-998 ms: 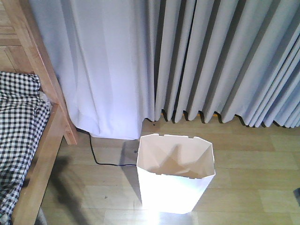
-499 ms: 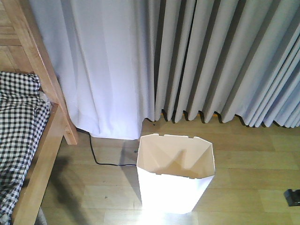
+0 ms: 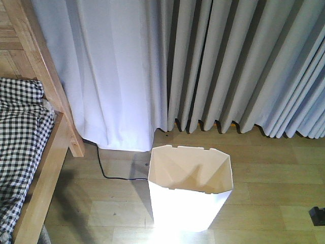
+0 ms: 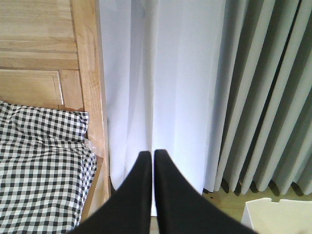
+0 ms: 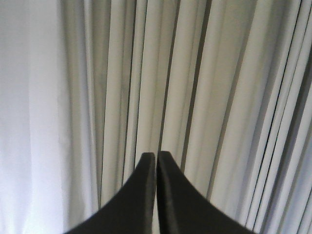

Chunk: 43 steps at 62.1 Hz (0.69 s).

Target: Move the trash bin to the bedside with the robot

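The wall is covered by pleated curtains [image 3: 203, 66] (grey and white); a black cable [image 3: 109, 170] is laid across the wooden floor [image 3: 274, 173].

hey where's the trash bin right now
In the front-facing view the trash bin stands upright on the wooden floor, low and centre, in front of the grey curtains, right of the bed, with a gap between them.

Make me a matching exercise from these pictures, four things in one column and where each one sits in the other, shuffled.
Things:
1. white plastic trash bin
2. black-and-white checked bedding
3. thin black cable
4. grey pleated curtain

Places:
A. hanging behind the bin
B. lying on the floor between bed post and bin
C. on the light wooden bed frame at left
D. standing on the wooden floor

Pairs: 1-D, 2-C, 3-B, 4-A
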### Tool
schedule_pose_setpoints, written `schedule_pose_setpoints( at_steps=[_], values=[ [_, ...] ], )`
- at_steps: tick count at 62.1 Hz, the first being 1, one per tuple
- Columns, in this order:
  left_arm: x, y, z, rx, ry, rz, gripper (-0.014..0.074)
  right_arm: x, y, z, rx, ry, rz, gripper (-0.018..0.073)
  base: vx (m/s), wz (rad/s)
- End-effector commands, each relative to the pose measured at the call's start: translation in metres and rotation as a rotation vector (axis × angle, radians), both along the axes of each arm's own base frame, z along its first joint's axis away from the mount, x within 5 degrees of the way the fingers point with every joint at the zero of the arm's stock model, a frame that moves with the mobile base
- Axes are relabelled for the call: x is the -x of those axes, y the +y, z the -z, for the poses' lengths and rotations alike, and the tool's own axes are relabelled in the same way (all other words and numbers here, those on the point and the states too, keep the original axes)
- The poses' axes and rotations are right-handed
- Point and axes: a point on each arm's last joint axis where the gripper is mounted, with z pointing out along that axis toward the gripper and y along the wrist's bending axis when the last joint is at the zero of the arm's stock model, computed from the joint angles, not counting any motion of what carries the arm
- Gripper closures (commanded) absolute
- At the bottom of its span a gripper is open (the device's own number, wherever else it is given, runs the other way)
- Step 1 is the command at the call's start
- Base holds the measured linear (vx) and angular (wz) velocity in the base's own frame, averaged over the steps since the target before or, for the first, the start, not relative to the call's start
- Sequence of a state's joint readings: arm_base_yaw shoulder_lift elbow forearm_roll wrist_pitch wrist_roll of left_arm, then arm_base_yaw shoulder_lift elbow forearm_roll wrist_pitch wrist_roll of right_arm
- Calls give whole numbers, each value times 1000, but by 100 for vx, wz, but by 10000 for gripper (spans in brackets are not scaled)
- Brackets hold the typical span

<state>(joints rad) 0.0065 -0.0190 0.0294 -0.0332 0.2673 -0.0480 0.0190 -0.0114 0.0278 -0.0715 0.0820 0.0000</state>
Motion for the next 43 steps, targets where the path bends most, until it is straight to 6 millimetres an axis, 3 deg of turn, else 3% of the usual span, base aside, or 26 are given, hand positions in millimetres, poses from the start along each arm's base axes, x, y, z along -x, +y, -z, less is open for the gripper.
schedule_pose_setpoints(
  at_steps=[1,43],
  values=[
    [-1,0,3,18,-55,0,602,0,0,-1,11,-65,1,570,0,0],
    [-1,0,3,18,-55,0,602,0,0,-1,-22,-62,1,570,0,0]
  ],
)
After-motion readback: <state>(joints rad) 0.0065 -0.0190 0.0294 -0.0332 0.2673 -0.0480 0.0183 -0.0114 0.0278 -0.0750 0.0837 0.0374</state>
